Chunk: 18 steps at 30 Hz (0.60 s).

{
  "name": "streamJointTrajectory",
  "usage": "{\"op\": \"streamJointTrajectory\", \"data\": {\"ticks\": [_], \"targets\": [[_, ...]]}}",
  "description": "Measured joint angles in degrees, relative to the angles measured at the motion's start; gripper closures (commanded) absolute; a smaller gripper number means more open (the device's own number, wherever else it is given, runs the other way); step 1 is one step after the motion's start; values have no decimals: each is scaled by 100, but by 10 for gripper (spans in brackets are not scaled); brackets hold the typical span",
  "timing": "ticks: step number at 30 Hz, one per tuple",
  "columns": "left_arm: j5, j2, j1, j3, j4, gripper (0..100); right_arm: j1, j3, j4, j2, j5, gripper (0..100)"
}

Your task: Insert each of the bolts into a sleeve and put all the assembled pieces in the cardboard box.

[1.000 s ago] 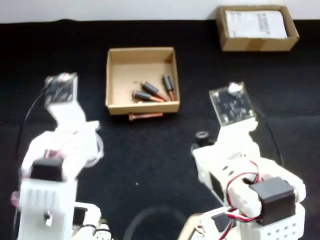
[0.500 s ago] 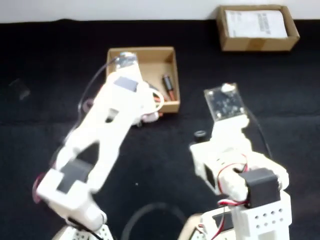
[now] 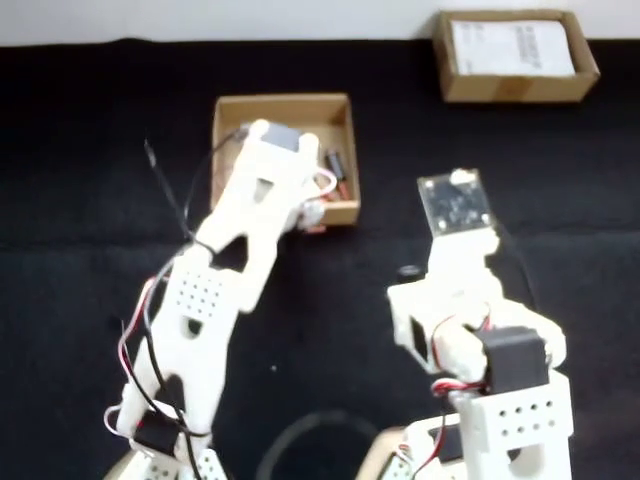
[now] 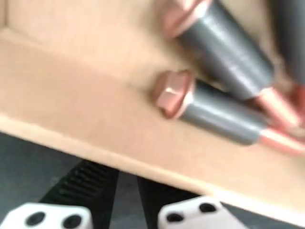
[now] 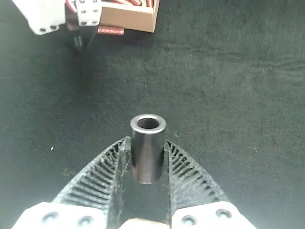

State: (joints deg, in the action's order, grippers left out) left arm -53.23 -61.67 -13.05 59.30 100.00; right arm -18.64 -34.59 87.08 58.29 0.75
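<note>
Assembled pieces, copper bolts in grey sleeves, lie inside the open cardboard box. The box sits toward the back of a table covered in black cloth, and a strip of white wall runs behind it. One bare bolt lies on the cloth just outside the box's near wall. A second box with a printed white sheet in it stands well apart at the far right corner.

In the high view the left arm stretches over the open box and hides most of what is inside, so the number of pieces is hard to make out. The bare bolt is partly under its wrist.

The left gripper hangs just outside the near wall, close to the bare bolt. Its ribbed black fingers are drawn almost together with nothing between them.

The right gripper clamps a loose sleeve upright over the cloth. The sleeve is a smooth grey metal tube with an open round bore. The assembled pieces show copper-coloured hex heads and shanks sticking out of dull grey tubes. The box walls are plain brown card.
</note>
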Motion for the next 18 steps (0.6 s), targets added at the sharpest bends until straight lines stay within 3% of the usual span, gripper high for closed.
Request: {"op": "streamJointTrajectory", "data": {"ticks": [11,18], "targets": [[9,-79,264,1222,9,988,0,-255,-176,0,255,990],[9,-246,299,1046,18,859,0,-352,-360,0,290,990]]}}
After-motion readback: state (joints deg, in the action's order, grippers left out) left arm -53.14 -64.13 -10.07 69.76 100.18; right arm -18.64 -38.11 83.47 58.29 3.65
